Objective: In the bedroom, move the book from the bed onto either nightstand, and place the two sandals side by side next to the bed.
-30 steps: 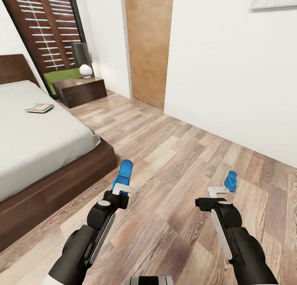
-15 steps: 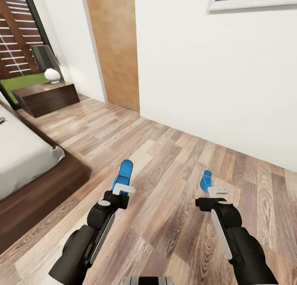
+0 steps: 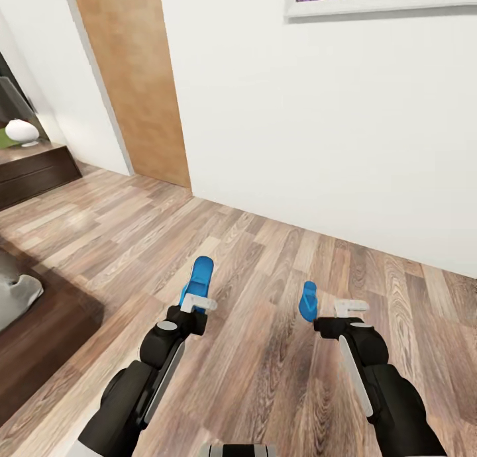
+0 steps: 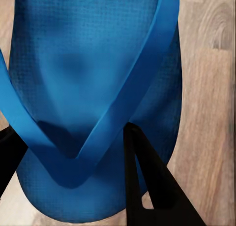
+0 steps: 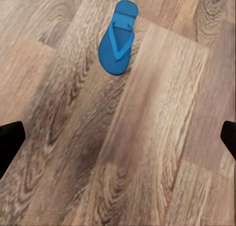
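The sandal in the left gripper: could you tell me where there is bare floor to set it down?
Bare planks lie between the bed frame and the held sandal, and between it and the loose sandal. The floor toward the wall is bare too.

Head camera downward; both wrist cameras close above floor (image 3: 265, 258)

A bright-blue sandal (image 4: 93, 88) is filling most of the frame, its V-shaped strap (image 4: 113, 113) meeting near the sole's rounded end. Two dark fingers (image 4: 147, 182) are flanking that end, one lying over the sole beside the strap. Wood-plank floor (image 4: 206, 88) is showing beyond the sandal's edge.
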You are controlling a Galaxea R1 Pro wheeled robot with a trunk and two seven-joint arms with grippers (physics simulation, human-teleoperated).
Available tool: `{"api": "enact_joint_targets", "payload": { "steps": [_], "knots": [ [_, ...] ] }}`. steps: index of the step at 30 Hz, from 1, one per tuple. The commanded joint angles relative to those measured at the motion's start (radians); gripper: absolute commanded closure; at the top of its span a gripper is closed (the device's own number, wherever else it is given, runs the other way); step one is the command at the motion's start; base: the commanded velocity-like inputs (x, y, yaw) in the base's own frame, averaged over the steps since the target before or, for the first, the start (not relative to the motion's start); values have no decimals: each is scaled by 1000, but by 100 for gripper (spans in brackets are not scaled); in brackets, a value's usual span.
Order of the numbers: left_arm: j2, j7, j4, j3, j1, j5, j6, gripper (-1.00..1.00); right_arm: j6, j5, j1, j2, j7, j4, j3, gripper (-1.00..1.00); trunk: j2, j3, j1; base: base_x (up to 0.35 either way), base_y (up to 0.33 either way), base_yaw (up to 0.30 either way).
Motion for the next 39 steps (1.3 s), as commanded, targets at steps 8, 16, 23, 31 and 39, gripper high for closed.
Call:
{"api": "enact_joint_targets", "payload": {
  "steps": [8,16,23,31,39],
  "knots": [
    [0,5,-1,-2,0,-5,5,100,5,1,-1,0,-1,-1,0,-100,0,1,0,337,0,-275],
    [0,5,-1,-2,0,-5,5,100,3,2,-1,0,-2,1,1,-100,0,1,0,337,-24,-52],
    [1,6,-1,-3,-1,-5,5,100,3,0,-1,-1,-3,9,-1,-100,0,1,0,337,-43,-1],
    [1,6,-1,-3,0,-6,5,100,6,-1,-1,0,-3,31,-1,-100,0,1,0,337,-1,0],
    [1,5,-3,-1,0,-4,7,100,5,-2,-1,0,-3,72,-5,-100,0,1,0,113,0,0]
  ]
}}
